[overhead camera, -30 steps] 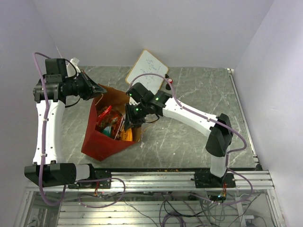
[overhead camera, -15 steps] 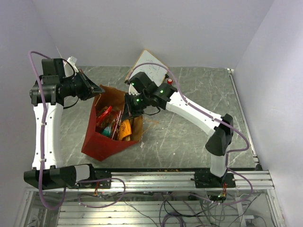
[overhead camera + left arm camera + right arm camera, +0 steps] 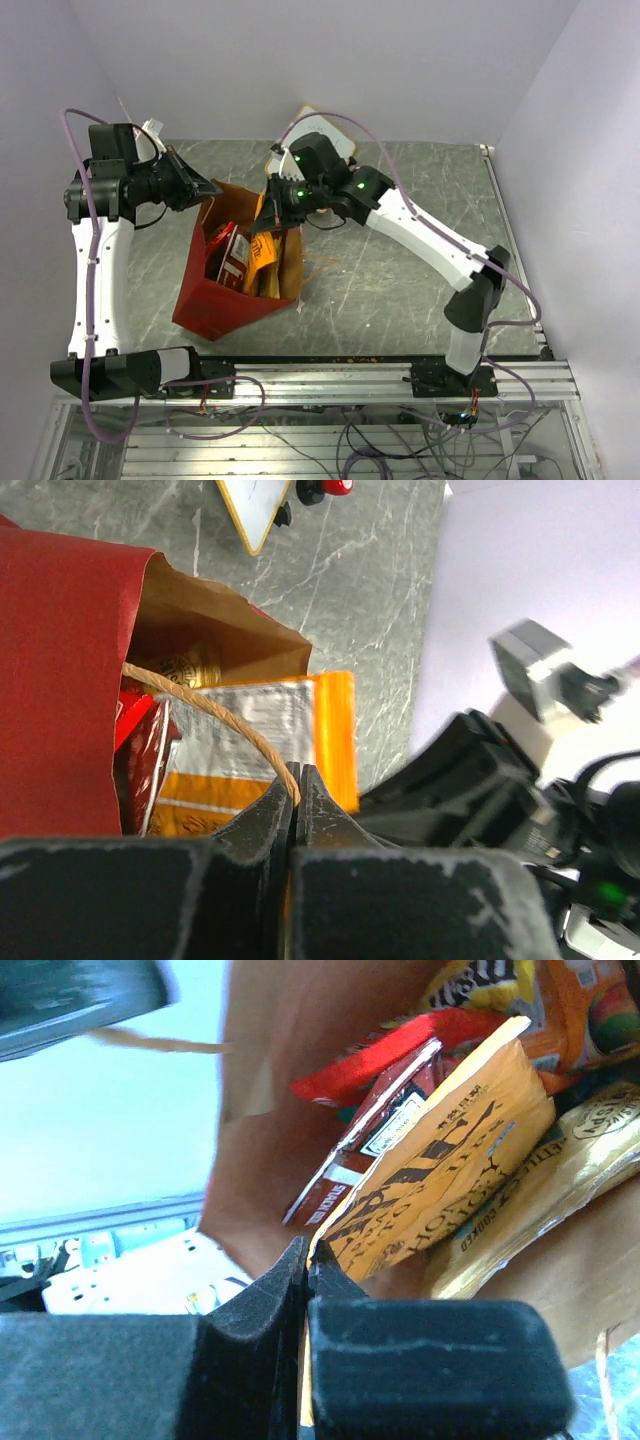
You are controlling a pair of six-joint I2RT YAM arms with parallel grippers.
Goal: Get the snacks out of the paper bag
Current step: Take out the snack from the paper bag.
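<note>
The red paper bag [image 3: 215, 300] stands open left of centre, brown inside [image 3: 270, 1080]. My left gripper [image 3: 207, 188] is shut on its thin tan handle [image 3: 215, 715] at the bag's far left rim. My right gripper [image 3: 262, 220] is over the bag's mouth, shut on the corner of an orange snack packet [image 3: 266, 255], which hangs partly out of the bag. The packet also shows in the right wrist view [image 3: 440, 1170] and the left wrist view [image 3: 250, 755]. A red packet [image 3: 400, 1050], a yellow-brown packet [image 3: 570, 1170] and others lie deeper in the bag.
A white tilted whiteboard [image 3: 255, 505] and a small red-capped bottle [image 3: 325, 486] stand on the grey marble table [image 3: 400, 290] behind the bag. The right arm reaches across the table's middle. Walls close in on the left, back and right.
My right gripper has risen up and back out of the bag with the orange packet, which now stands higher. The left gripper has kept its hold on the handle.
</note>
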